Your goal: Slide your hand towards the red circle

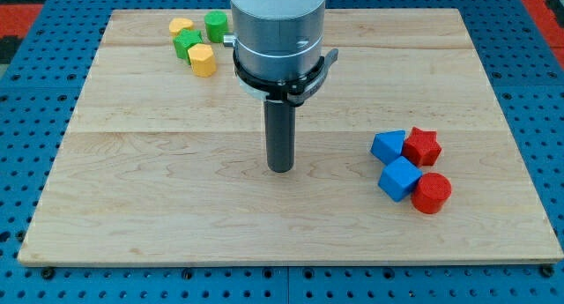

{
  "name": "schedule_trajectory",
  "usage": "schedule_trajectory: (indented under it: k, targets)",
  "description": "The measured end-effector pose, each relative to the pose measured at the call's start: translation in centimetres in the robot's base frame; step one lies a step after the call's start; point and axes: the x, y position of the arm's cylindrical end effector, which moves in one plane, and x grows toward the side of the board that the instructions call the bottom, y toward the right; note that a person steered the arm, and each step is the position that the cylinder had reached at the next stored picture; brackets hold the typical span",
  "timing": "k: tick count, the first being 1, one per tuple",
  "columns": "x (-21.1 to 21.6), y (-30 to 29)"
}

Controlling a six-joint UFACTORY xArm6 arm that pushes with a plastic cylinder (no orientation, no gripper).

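My tip (280, 169) is resting on bare worktop (159, 207) near the middle, touching no block. There is no gripper here, only a rod, so it is holding nothing. The red circle (431, 192) is sitting well to the right, nearer the front edge, seemingly touching a blue cube (399, 178), so a rightward slide is looking obstructed.

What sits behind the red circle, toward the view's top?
Directly behind the red circle is a red star-like block; a blue cube touches its left. Nothing hidden. My tip stands near the middle.
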Motion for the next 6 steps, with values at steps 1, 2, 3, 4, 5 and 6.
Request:
schedule_trajectory:
  k: [1,2,3,4,5,6]
  targets:
    - [0.0,0.7]
    - [1.6,1.4]
    - [4.6,4.5]
    - [7.9,11.0]
    - [8.8,15.0]
    - [6.9,19.2]
